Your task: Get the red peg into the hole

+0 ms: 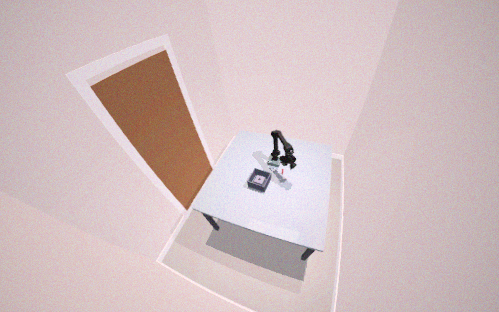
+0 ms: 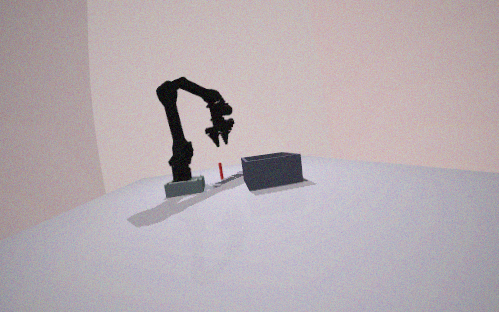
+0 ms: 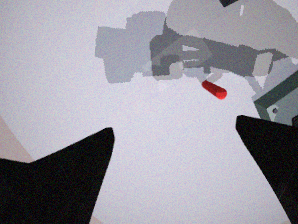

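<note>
The red peg (image 1: 282,171) (image 2: 221,171) (image 3: 214,90) stands upright on the table, between the arm's base and the box. In the wrist view it shows beyond the fingertips, right of the middle. My gripper (image 2: 222,145) (image 3: 175,128) is open and empty, pointing down above the peg with a gap between the fingertips and the peg's top. The dark open box (image 1: 252,186) (image 2: 275,172) stands beside the peg. A pale plate (image 1: 256,179) with a small dark hole lies at its bottom in the top view; the box walls hide it in the exterior view.
The arm's grey-green base (image 1: 273,163) (image 2: 185,187) (image 3: 265,102) stands near the peg. The arm's shadow falls across the white table (image 1: 237,205) (image 2: 272,240). The box's walls stand taller than the peg in the exterior view. A brown door (image 1: 147,120) is in the wall beyond the table.
</note>
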Available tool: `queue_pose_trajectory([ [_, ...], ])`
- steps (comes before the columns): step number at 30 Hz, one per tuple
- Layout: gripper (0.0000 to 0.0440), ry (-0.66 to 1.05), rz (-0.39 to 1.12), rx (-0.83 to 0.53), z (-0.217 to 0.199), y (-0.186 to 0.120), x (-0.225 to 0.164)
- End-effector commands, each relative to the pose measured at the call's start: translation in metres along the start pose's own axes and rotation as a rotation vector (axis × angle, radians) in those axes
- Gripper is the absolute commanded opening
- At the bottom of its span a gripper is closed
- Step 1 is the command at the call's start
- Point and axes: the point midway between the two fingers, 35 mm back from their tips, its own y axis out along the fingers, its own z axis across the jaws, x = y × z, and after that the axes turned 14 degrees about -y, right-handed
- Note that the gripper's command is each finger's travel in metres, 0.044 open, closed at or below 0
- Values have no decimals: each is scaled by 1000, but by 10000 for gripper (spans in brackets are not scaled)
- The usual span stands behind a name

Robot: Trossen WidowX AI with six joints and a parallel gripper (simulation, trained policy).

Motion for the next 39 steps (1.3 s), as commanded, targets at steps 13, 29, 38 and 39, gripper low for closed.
queue_pose_trajectory([
  [13, 440, 194, 37, -193, -50, 63, -15],
  [29, 415, 218, -15, -218, -64, 131, -15],
  [38, 182, 231, 12, -264, -73, 150, -17],
  [39, 155, 234, 15, -270, -73, 151, -18],
])
